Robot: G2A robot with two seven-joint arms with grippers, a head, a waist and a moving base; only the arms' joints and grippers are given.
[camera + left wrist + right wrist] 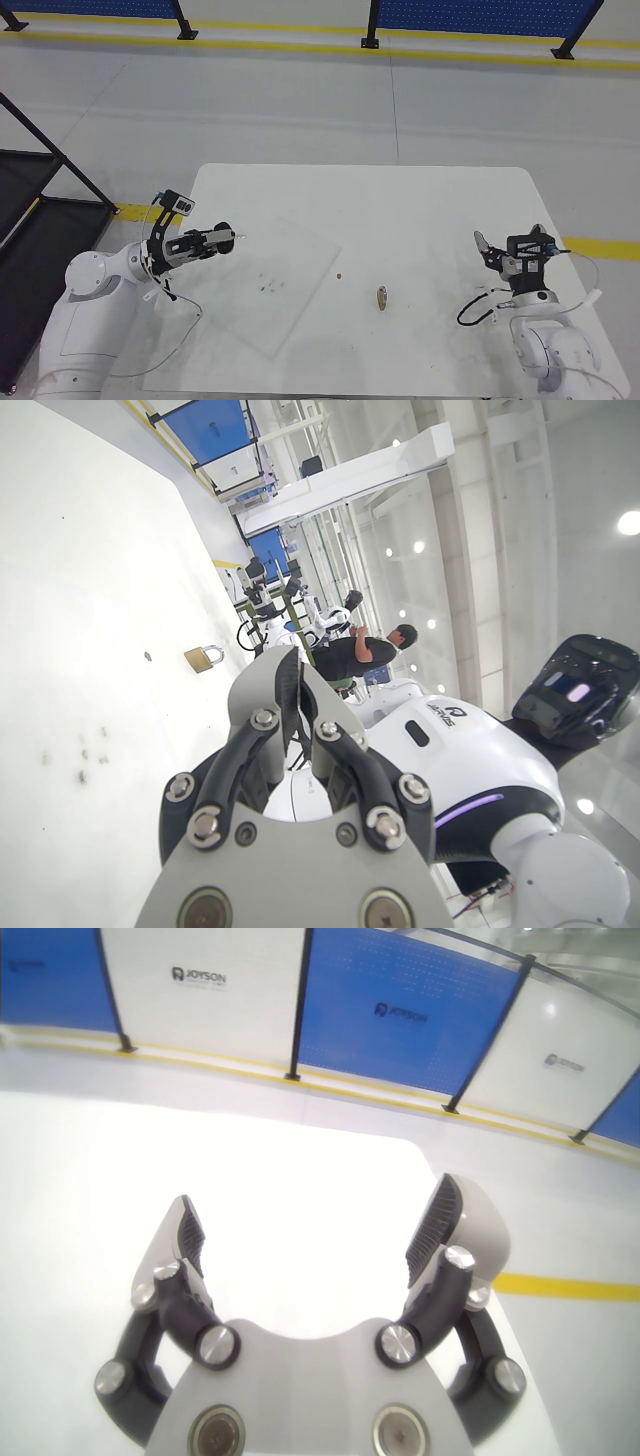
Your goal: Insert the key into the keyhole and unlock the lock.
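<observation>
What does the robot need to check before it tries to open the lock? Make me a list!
1. The lock lies free on the table: ok.
2. The right gripper is open and empty, ready to steady the lock: ok.
3. The left gripper is shut: ok.
4. The key is in the left gripper: cannot tell; nothing clear shows in its grip.
5. The keyhole faces a gripper: cannot tell; it is too small to see.
6. The grippers are near the lock: not ok; both are well off to its sides.
</observation>
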